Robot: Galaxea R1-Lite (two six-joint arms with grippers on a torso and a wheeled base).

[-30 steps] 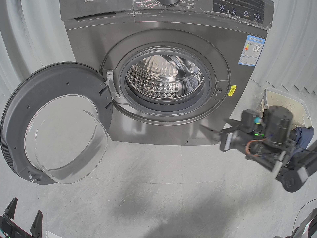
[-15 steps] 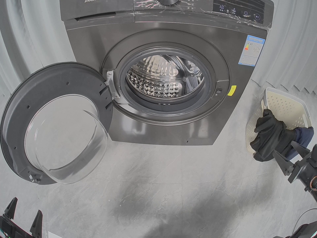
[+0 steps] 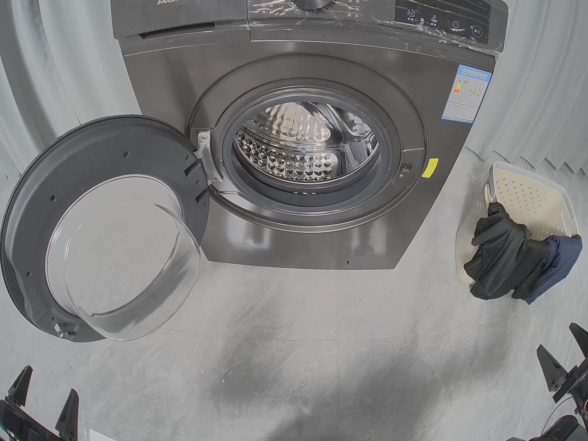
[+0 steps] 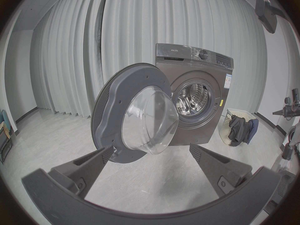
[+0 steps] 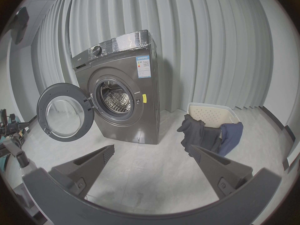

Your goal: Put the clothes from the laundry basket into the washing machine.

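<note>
Two clothes (black garment (image 3: pixel 503 253), navy garment (image 3: pixel 556 258)) are draped over the near rim of one cream perforated laundry basket (image 3: pixel 534 196), beside one grey washing machine (image 3: pixel 294 44). Left gripper (image 4: pixel 151 148) and right gripper (image 5: pixel 151 147) are spread wide, empty. The machine's side panel (image 5: pixel 154 103) gets caught from the right wrist.

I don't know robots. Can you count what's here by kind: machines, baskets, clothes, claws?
Washing machine: 1
Laundry basket: 1
Clothes: 2, black garment and navy garment
Claws: 2, left claw and right claw, both open
Total: 6
</note>
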